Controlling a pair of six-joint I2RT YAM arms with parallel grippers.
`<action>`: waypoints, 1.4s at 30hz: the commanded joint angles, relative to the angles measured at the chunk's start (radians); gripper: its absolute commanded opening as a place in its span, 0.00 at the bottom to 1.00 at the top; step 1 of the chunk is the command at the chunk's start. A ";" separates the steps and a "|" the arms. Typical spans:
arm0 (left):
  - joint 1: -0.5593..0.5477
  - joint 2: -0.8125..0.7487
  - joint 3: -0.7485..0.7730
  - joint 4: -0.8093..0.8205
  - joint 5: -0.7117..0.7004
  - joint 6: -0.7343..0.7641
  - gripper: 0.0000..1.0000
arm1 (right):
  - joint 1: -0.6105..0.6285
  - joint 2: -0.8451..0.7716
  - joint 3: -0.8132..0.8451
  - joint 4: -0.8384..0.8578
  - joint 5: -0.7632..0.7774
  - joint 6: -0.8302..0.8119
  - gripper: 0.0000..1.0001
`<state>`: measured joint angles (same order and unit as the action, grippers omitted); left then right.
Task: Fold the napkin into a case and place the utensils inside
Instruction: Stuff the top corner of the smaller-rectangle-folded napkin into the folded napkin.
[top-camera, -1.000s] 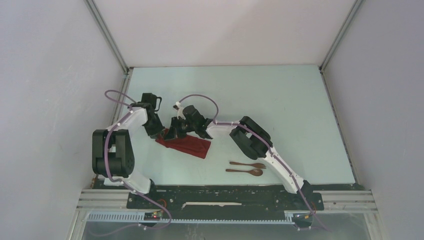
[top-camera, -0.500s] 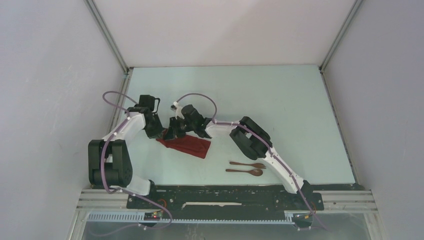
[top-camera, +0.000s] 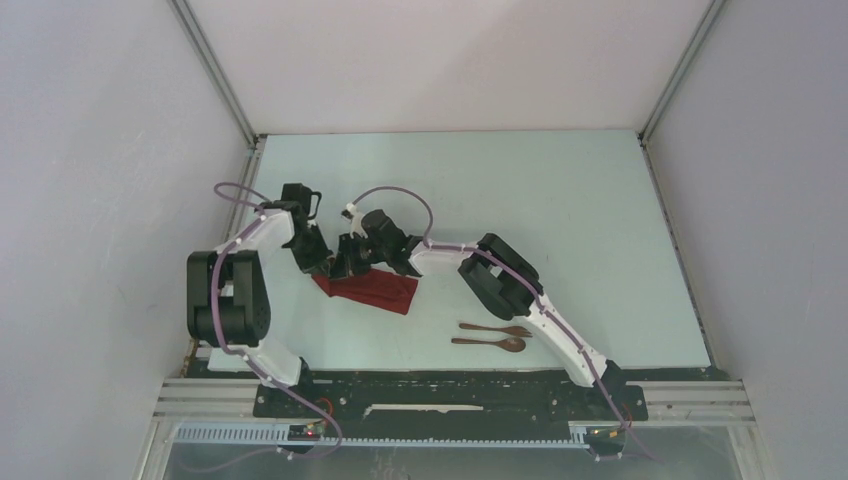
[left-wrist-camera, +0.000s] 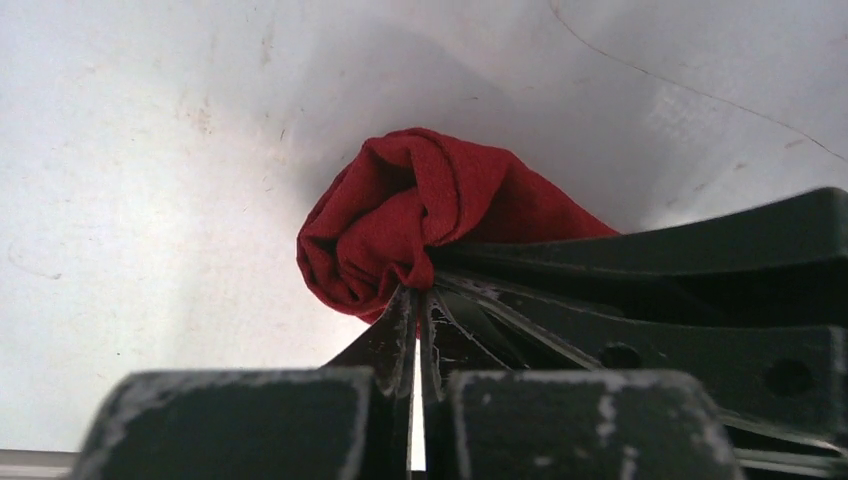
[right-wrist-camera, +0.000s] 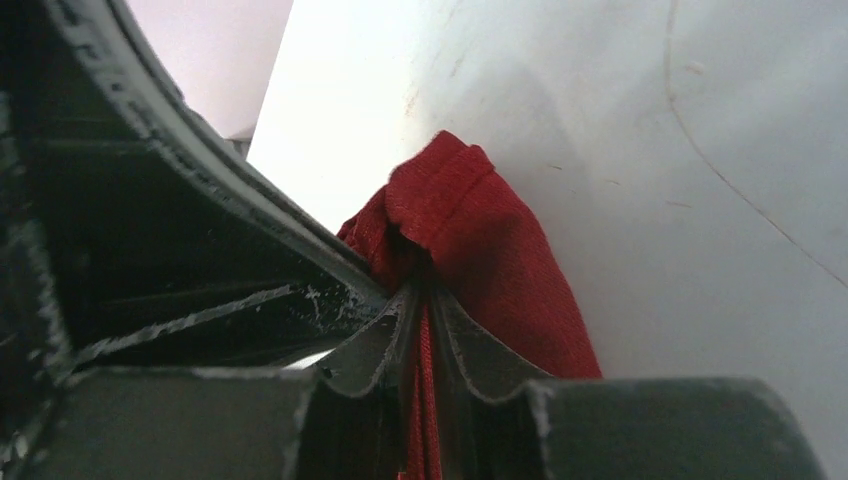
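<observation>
The dark red napkin (top-camera: 372, 289) lies as a folded strip left of the table's middle. Both grippers meet at its left end. In the left wrist view, my left gripper (left-wrist-camera: 420, 292) is shut, its tips pinching a bunched fold of the napkin (left-wrist-camera: 395, 215). My right gripper (right-wrist-camera: 421, 300) is shut on the same end of the napkin (right-wrist-camera: 480, 240), with red cloth showing between its fingers. From above, the left gripper (top-camera: 322, 264) and right gripper (top-camera: 346, 268) sit side by side, almost touching. The utensils, a brown fork (top-camera: 497, 328) and spoon (top-camera: 490, 343), lie on the table to the right, near the front edge.
The right arm's links (top-camera: 505, 280) stretch across the table just behind the utensils. The enclosure's left wall (top-camera: 120, 200) stands close behind the left arm. Bare table surface (top-camera: 560, 200) spreads to the back and right.
My left gripper has shut on the napkin's left end. The left arm's elbow is in about the same place as before. The right gripper keeps its hold, and the utensils have not moved.
</observation>
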<state>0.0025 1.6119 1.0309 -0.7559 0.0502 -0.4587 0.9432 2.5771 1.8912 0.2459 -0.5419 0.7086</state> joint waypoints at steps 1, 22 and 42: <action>0.020 0.111 0.046 0.110 -0.004 -0.094 0.00 | -0.012 -0.019 -0.103 0.048 -0.071 0.079 0.24; 0.116 -0.041 -0.061 0.227 -0.006 -0.284 0.00 | 0.040 0.029 0.003 -0.177 0.082 -0.050 0.18; 0.135 -0.212 -0.042 0.148 -0.009 -0.107 0.58 | 0.010 0.030 -0.038 -0.105 0.032 0.017 0.11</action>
<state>0.1196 1.5589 1.0031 -0.6094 0.0563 -0.6281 0.9394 2.5916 1.9114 0.2279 -0.5369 0.7391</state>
